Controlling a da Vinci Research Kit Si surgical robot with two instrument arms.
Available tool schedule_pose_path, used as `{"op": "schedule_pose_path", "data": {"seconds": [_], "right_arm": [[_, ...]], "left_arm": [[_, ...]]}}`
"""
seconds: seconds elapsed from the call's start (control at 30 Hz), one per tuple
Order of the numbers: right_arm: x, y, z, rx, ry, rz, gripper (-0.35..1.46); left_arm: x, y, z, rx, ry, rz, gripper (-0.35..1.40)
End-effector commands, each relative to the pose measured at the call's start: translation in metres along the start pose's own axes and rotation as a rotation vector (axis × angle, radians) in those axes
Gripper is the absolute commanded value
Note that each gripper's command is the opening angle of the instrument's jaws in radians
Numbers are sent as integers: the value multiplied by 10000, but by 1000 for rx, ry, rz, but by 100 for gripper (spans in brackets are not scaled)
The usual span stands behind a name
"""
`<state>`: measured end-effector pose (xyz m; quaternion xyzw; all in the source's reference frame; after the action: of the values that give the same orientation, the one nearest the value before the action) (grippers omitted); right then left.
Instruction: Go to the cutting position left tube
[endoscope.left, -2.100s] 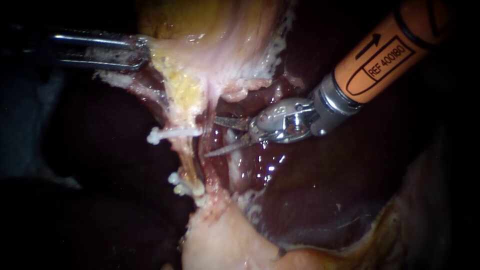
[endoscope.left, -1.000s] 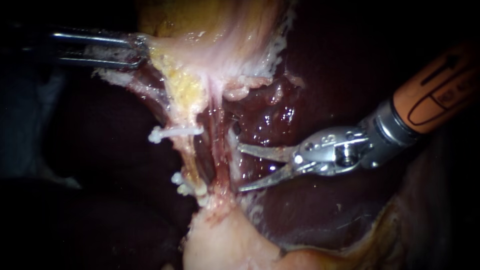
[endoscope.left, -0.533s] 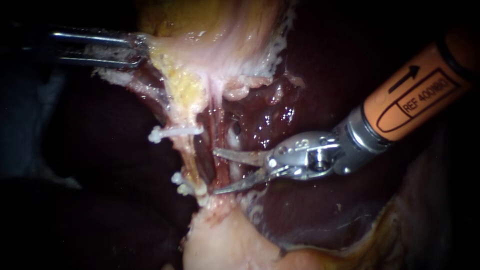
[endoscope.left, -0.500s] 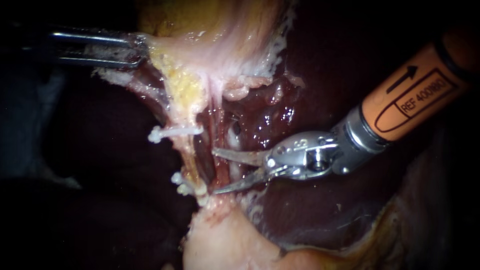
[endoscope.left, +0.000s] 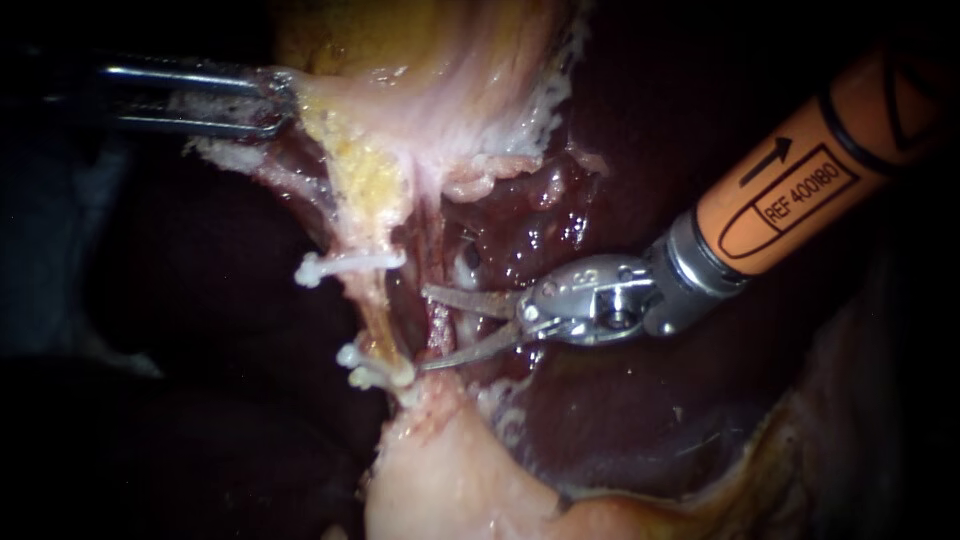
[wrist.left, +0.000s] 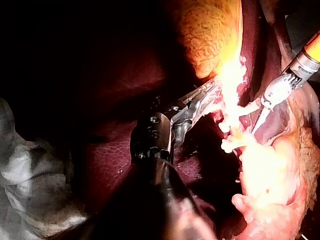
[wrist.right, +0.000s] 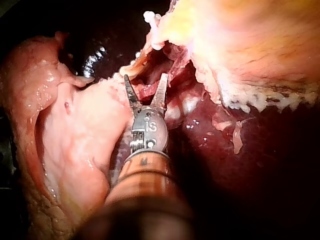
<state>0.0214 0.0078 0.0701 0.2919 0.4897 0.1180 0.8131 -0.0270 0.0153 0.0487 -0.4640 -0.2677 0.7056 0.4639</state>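
My left instrument (endoscope.left: 272, 100) comes in from the upper left, its jaws shut on the pale edge of the gallbladder (endoscope.left: 440, 60), holding it taut. Below hangs a yellowish left tube (endoscope.left: 375, 315) with a white clip (endoscope.left: 335, 266) high on it and more clips (endoscope.left: 368, 374) low down. My right instrument (endoscope.left: 423, 329) has thin blades that stand open between the two clip levels, just right of that tube. A reddish strand (endoscope.left: 437, 322) lies in the gap. The right wrist view shows the same open blades (wrist.right: 145, 77) around red tissue. In the left wrist view my left instrument (wrist.left: 197, 102) grips tissue.
Dark red liver (endoscope.left: 620, 420) lies under and to the right of the blades. A pale fleshy mass (endoscope.left: 450, 480) sits below the lower clips. The orange shaft (endoscope.left: 790, 185) of my right instrument crosses the upper right.
My right instrument dropped from beside the upper clip, drew back right, then came left again. Since half a second ago its open blades have risen slightly; my left instrument holds still.
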Motion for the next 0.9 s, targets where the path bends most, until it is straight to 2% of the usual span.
{"op": "schedule_pose_path", "data": {"seconds": [0.03, 0.33, 0.6, 0.9], "right_arm": [[1, 0, 1, 3, 0, 0, 145], [10, 0, 15, 40, 3, 9, 145], [22, -2, 31, 60, 36, 27, 145], [44, -8, 60, 70, 67, 58, 143]], "left_arm": [[0, 0, 0, 0, 0, 0, -35], [0, 0, 1, 1, 1, 0, -35], [1, 1, 3, 2, 1, 0, -35], [1, 2, 6, 3, 2, -1, -35]]}}
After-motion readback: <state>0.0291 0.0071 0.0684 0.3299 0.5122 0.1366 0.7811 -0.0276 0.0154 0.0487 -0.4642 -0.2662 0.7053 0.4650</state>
